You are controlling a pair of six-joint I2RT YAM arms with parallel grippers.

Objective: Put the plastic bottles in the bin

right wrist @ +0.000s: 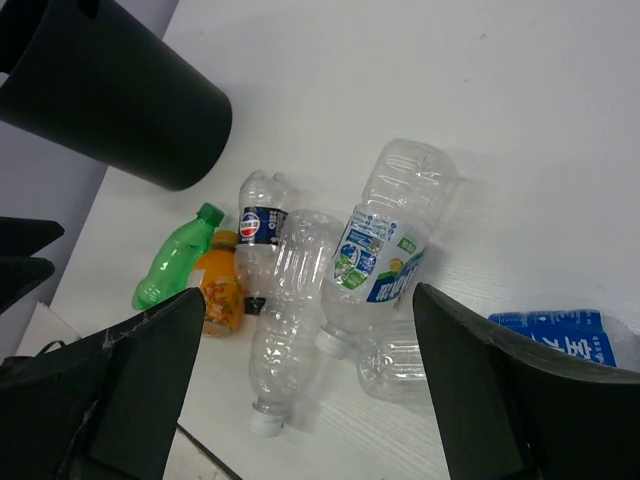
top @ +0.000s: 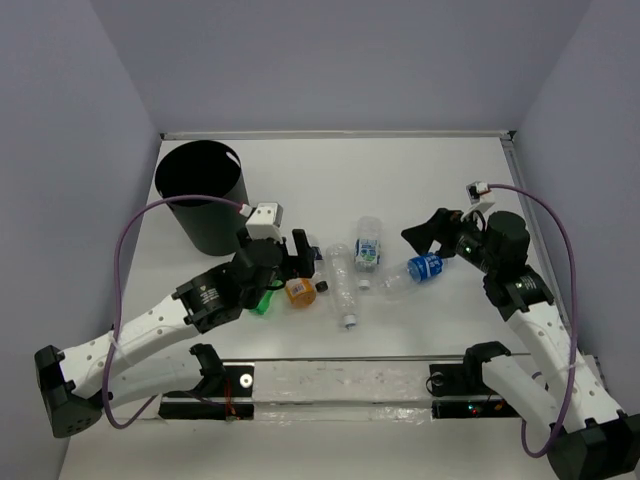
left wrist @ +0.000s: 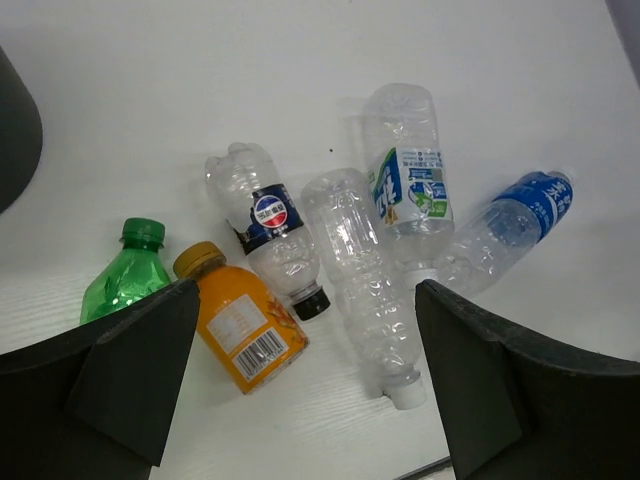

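Left gripper point(left wrist: 300, 375) is held open above the orange bottle point(left wrist: 240, 330), which is laid right of the bin point(top: 200, 195), cap end toward it; right gripper point(top: 428, 232), also open, is placed farther off

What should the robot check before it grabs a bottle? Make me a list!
1. Are the left jaws wide open: ok.
2. Are the right jaws open: ok.
3. Are both empty: ok, nothing is held.
4. Is the orange bottle lying flat, in sight between the left jaws: ok.
5. Is the bin upright with its mouth open: ok.
6. Is there room inside the bin: cannot tell, too dark.
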